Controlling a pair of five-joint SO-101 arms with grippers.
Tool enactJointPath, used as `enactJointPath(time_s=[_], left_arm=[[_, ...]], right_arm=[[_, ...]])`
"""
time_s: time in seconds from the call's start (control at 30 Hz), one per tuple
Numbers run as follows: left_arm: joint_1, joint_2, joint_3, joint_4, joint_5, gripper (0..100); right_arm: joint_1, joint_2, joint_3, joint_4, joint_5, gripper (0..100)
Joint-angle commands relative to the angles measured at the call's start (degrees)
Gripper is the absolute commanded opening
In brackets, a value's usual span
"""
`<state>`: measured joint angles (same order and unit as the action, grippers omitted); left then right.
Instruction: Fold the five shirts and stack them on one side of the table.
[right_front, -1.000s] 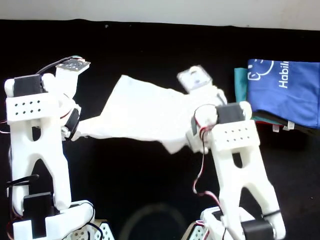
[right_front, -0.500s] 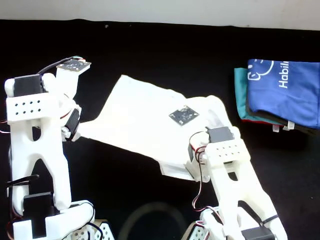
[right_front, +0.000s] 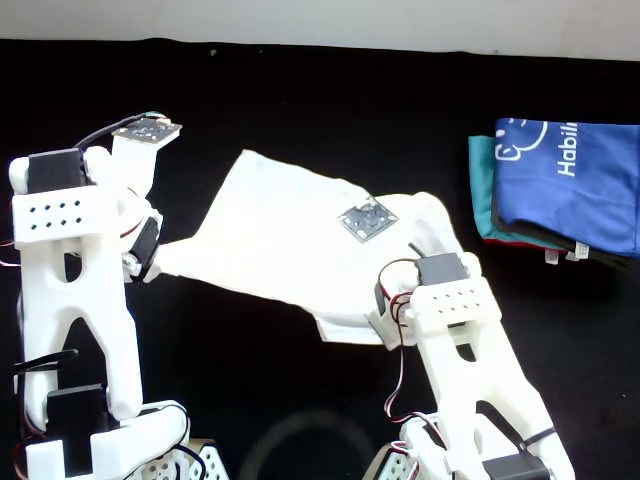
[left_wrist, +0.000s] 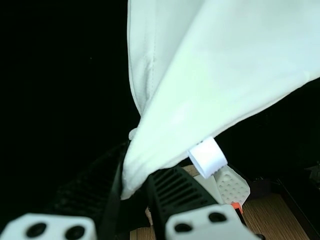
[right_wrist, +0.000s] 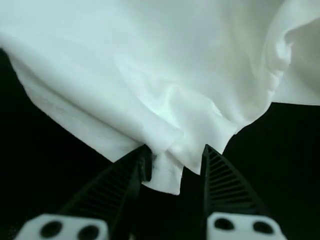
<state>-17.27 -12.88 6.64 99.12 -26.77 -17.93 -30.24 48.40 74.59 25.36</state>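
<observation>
**White shirt stretched between two grippers**

The left gripper (left_wrist: 136, 176) is pinching a bunched corner of the shirt (left_wrist: 215, 65), with its jaws pressed together on the cloth. From that pinch the fabric is fanning outward in a taut sheet with a stitched hem running along one side.

The right gripper (right_wrist: 175, 155) is holding its jaws partly spread, with a flap of the shirt's hem hanging between them. The cloth is touching one jaw, and a dark gap is showing beside the other. It is not gripping the cloth.

In the high view the shirt (right_front: 290, 235) is lying mid-table with its long axis running from the left gripper (right_front: 150, 262) across to the right arm. It is narrowing to a point at the left gripper and widening toward the right, where one corner is reaching near the right arm's wrist. A far corner is pointing toward the back of the table (right_front: 330, 100).

A stack (right_front: 570, 190) of folded shirts, blue on top, is sitting at the table's right edge, just apart from the white shirt. Bare black surface is lying open behind the shirt and in front of it, between the two arm bases.
</observation>
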Motion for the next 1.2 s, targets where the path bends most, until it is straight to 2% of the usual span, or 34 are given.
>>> enactJointPath(time_s=[0.0,0.1,0.27,0.57,0.73,0.9,1.07,1.17], left_arm=[[-0.13,-1.8,-2.07,0.18,-0.18,1],[-0.13,-1.8,-2.07,0.18,-0.18,1],[-0.13,-1.8,-2.07,0.18,-0.18,1],[-0.13,-1.8,-2.07,0.18,-0.18,1],[-0.13,-1.8,-2.07,0.18,-0.18,1],[-0.13,-1.8,-2.07,0.18,-0.18,1],[-0.13,-1.8,-2.07,0.18,-0.18,1],[-0.13,-1.8,-1.98,0.35,-0.18,1]], right_arm=[[-2.86,-1.71,-5.23,9.8,0.53,16.6],[-4.79,-4.79,-8.48,15.96,0.18,16.6],[-4.97,-10.68,-7.87,16.22,0.09,16.9],[-6.02,-6.81,9.19,-1.27,0.09,17.0],[-9.54,-4.26,9.71,-3.03,0.09,17.3],[-9.8,1.27,10.07,-7.52,0.0,24.5],[-9.45,11.65,9.89,-13.93,0.0,24.4],[-8.4,15.69,9.19,-15.16,0.0,17.3]])
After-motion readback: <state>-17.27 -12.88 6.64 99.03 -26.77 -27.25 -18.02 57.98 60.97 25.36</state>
